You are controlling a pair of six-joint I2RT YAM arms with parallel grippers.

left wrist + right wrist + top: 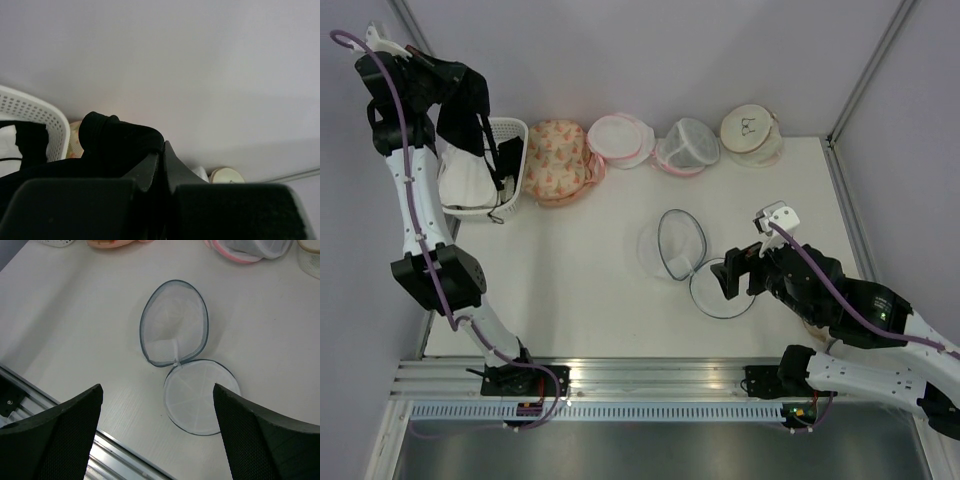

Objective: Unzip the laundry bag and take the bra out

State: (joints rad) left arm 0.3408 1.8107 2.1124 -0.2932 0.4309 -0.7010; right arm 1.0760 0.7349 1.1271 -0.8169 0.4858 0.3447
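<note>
The laundry bag (680,243) lies unzipped on the table, its two mesh halves spread apart and both empty; in the right wrist view the bag (175,322) shows its dark rim and its flat round half nearer me. My right gripper (745,268) hovers over it, open (157,390), with nothing between its fingers. At the far left my left gripper (468,85) is raised high above a white basket (517,130), shut on the black bra (465,115), which hangs down from it. The bra (115,140) bulges left of the closed left gripper (162,147).
A white cloth (465,185) lies in the basket (30,107). Along the back stand a floral pink bag (557,160), two pink-trimmed mesh bags (620,140) (687,147) and a cream one (750,130). The metal rail (640,385) edges the near side.
</note>
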